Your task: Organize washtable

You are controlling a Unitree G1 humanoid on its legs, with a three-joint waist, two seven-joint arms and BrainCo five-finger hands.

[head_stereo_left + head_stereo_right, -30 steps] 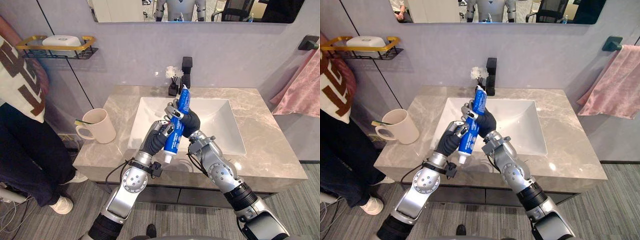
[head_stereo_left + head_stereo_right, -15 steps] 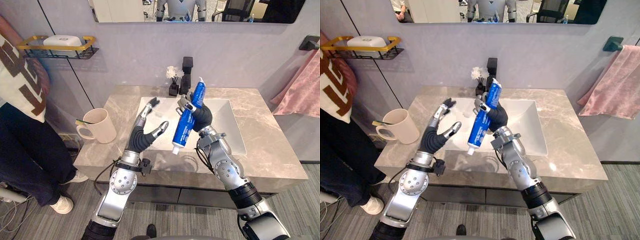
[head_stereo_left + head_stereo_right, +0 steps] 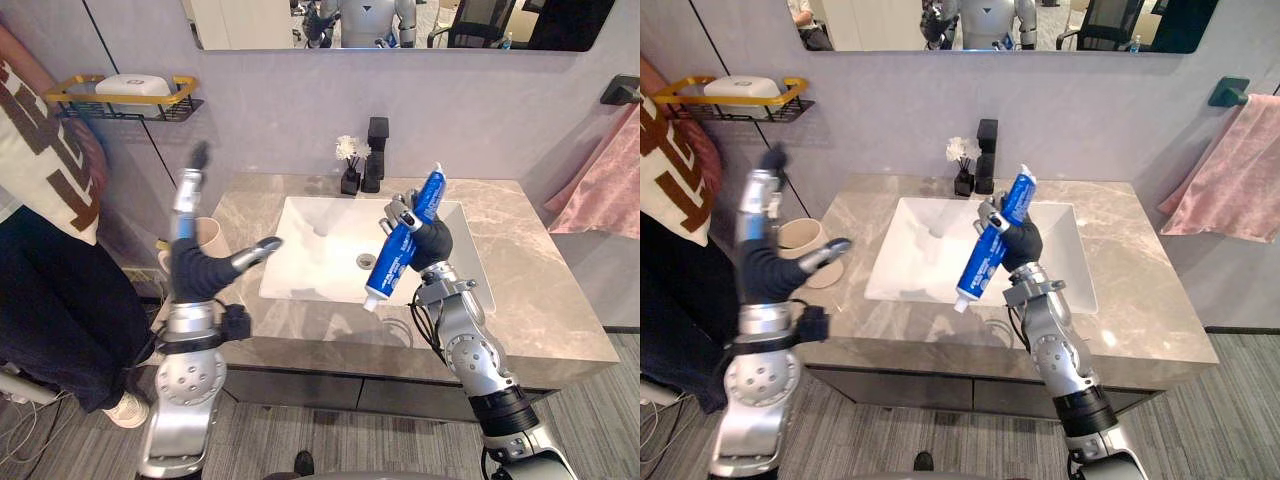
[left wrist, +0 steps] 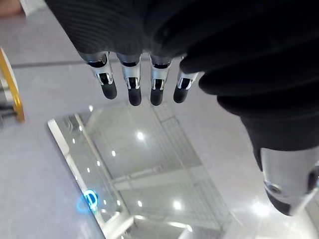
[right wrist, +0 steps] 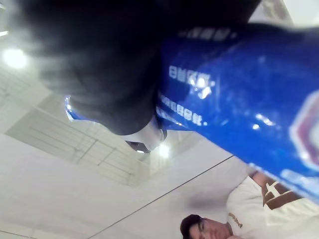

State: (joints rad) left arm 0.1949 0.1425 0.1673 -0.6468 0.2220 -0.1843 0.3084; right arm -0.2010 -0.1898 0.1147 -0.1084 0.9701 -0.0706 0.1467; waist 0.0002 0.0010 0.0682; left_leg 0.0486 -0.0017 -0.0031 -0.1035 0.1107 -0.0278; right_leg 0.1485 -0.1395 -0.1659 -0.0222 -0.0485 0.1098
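- Toothpaste tube: blue, white cap. Judged light and soft-walled, with a slick printed skin; a hard squeeze would dent it or push paste toward the cap. Best taken round the fuller middle of the body, not the flat crimped end.
- Right hand: fingers and thumb curled round the tube's upper half, clamped on it. The right wrist view has the blue body pressed against the dark cover.
- Tube relative to hand: it runs slantwise through the grasp, with the cap end hanging out toward 7 o'clock and the crimped end poking up toward 1 o'clock. The hand sits on its 3 o'clock side.
- Tube location: held in the air over the right part of the sink, clear of the desk.
- Left hand: raised at 9 o'clock of the sink, fingers straight, thumb spread apart, holding nothing.
- Mug: on the desk at 9 o'clock, just behind the left hand; a likely home for the tube, by judgement.
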